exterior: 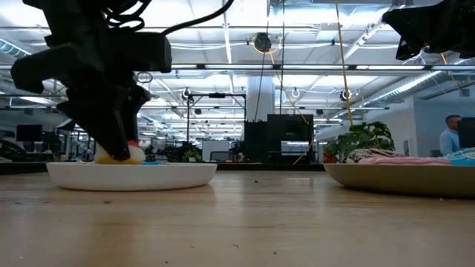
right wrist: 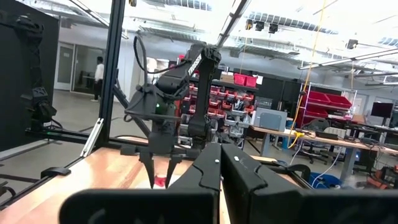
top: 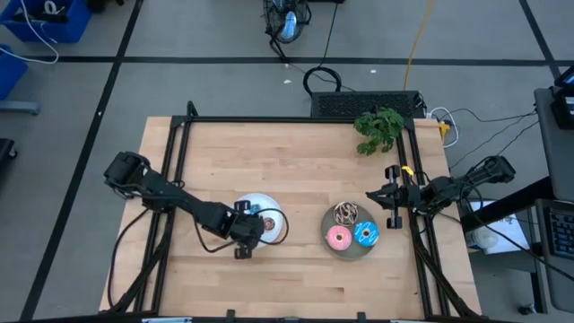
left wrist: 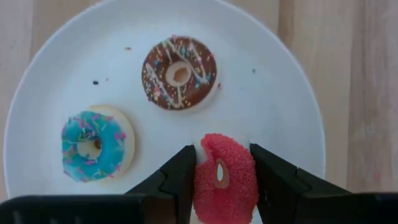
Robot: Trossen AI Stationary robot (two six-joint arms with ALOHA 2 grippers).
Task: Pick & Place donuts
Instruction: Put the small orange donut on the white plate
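My left gripper (left wrist: 222, 163) hangs over the near part of the round white plate (top: 269, 205), shut on the tiny red-orange donut (left wrist: 225, 180). On the plate beside it lie the tiny brown donut (left wrist: 180, 73) and the tiny blue donut (left wrist: 93, 146), both flat. The whitish-pink one does not show. The grey plate (top: 352, 252) holds the larger brown-and-white speckled (top: 345, 213), pink (top: 339, 238) and blue (top: 366, 234) donuts. My right gripper (right wrist: 221, 167) waits shut by the table's right edge (top: 386, 196). My left gripper pinches the tiny red-orange donut by its two opposite outer sides (left wrist: 205, 177) between the two fingers (left wrist: 177, 183), coming from above and pointing down. The donut is tilted in the hold, its hole seen as a narrow slit. In the low view it sits at plate height (exterior: 125, 153); whether it touches the plate, I cannot tell.
A green leafy sprig (top: 378, 128) lies near the table's far right corner. Black frame rails (top: 175, 157) run along the left, far and right sides. Bare wood (top: 296, 283) spreads between and in front of the two plates.
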